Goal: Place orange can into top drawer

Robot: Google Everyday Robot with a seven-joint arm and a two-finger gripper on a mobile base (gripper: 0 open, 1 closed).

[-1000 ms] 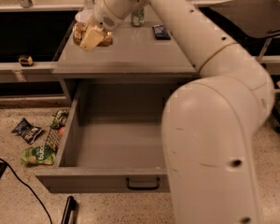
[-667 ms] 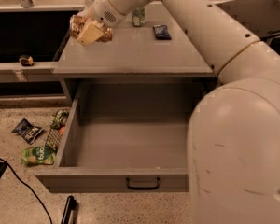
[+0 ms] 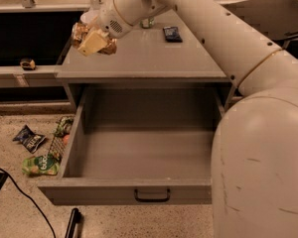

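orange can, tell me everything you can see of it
The orange can is small, shiny copper-orange metal with a dented, wrinkled body. The gripper is shut on it, and a pale finger covers its middle, so only its ends show. It seems to be held at a slant above the left edge of the cabinet top, behind the open top drawer.

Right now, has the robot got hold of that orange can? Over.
End effector shut on orange can, up by cabinet top's left edge. Top drawer open below. Nothing seen in the way.
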